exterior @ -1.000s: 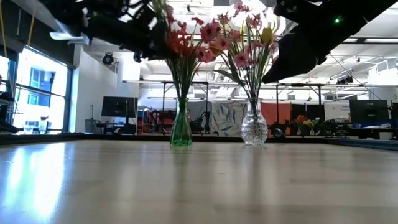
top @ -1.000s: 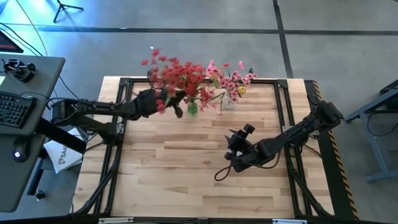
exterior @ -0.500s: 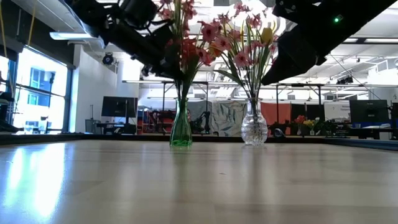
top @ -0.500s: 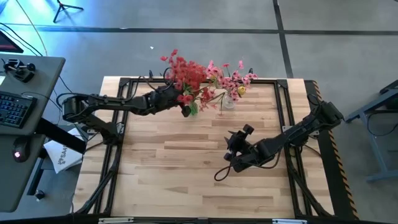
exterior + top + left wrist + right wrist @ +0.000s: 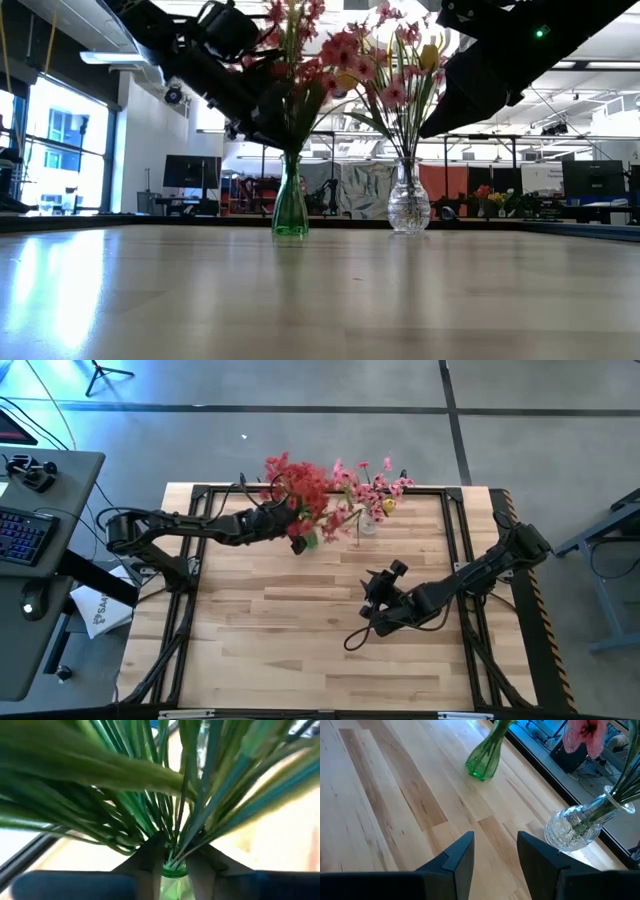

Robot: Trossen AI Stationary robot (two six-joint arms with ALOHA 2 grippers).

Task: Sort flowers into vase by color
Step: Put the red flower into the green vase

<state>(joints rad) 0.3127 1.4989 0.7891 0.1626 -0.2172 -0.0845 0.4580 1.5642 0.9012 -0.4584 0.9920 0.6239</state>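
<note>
Green vase [image 5: 291, 205]: stands upright at the far side of the wooden table [image 5: 300, 630], just beside the clear vase, on its left in the high view.
Red flowers [image 5: 296, 482]: the stems stand in the green vase and the blooms spread above it.
Left gripper [image 5: 292, 528]: at the neck of the green vase, among the stems. In the left wrist view its two fingers [image 5: 150, 865] stand on both sides of the vase mouth [image 5: 175, 870], with the stems fanning out above. I cannot tell if they press the stems.
Clear vase [image 5: 575, 827]: glass, upright, near the far edge of the table.
Pink flowers [image 5: 372, 485]: they stand in the clear vase, with one yellow bloom [image 5: 388, 505] among them.
Right gripper [image 5: 372, 598]: over the middle of the table, well apart from both vases. Its jaws are parted and hold nothing.
</note>
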